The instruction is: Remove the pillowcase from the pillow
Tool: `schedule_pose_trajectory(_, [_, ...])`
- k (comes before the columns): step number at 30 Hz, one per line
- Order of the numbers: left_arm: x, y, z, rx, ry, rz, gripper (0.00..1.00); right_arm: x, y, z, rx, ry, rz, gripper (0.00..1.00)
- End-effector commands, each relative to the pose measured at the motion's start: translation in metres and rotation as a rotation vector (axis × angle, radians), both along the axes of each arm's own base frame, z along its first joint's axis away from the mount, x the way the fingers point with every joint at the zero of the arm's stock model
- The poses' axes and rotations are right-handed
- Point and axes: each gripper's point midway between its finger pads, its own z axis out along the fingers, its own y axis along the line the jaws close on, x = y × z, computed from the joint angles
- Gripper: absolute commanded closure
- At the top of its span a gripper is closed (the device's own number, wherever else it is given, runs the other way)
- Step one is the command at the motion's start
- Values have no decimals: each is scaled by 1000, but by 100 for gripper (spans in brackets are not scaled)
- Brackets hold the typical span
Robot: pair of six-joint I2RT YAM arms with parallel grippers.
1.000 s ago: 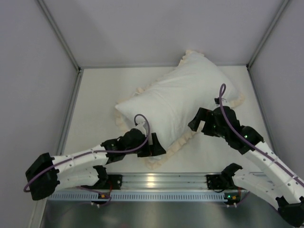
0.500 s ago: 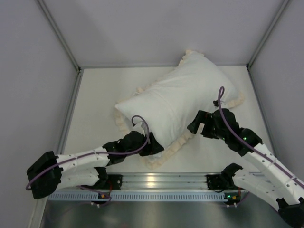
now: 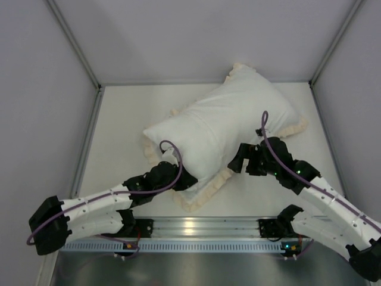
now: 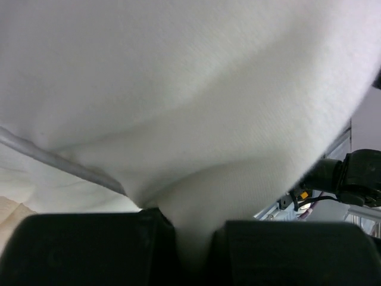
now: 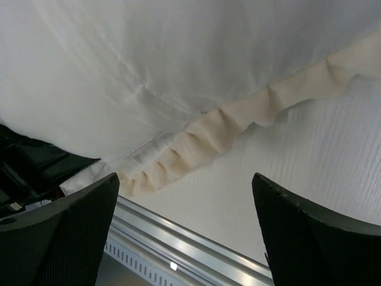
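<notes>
White-faced pillowcase (image 3: 220, 128) is lying diagonally at frame centre on the surface (image 3: 119, 131); left tool (image 4: 190, 238) is pinching a fold of its fabric; right tool (image 5: 184, 179) is hovering, spread wide, over the cream frill (image 5: 238, 125).

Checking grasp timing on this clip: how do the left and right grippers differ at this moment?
The left gripper has its jaws shut, pinching white fabric of the pillowcase; the right gripper has its jaws wide open with nothing between them. The left gripper sits at the pillowcase's near-left corner, the right gripper by the cream frill along its near-right edge. Both are low at the pillowcase's near side.
</notes>
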Motion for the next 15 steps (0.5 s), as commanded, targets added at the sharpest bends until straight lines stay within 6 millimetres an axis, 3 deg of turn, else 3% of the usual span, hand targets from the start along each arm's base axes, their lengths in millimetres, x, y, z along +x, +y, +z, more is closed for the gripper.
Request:
schedule_pose_trajectory(1, [8, -4, 40, -84, -79, 6, 100, 14, 28, 27, 10, -102, 71, 12])
schedule_pose_trajectory(3, [5, -4, 47, -109, -84, -1, 100, 7, 43, 33, -52, -131, 104, 13])
schedule_pose_trajectory(10, [-7, 10, 44, -113, -54, 7, 100, 38, 69, 70, -154, -251, 93, 18])
schedule_pose_trajectory(12, [-8, 13, 43, -114, -53, 11, 100, 46, 72, 72, -186, -272, 82, 25])
schedule_pose_trajectory(15, [-12, 17, 49, -132, -54, 10, 100, 51, 77, 61, -240, -252, 88, 32])
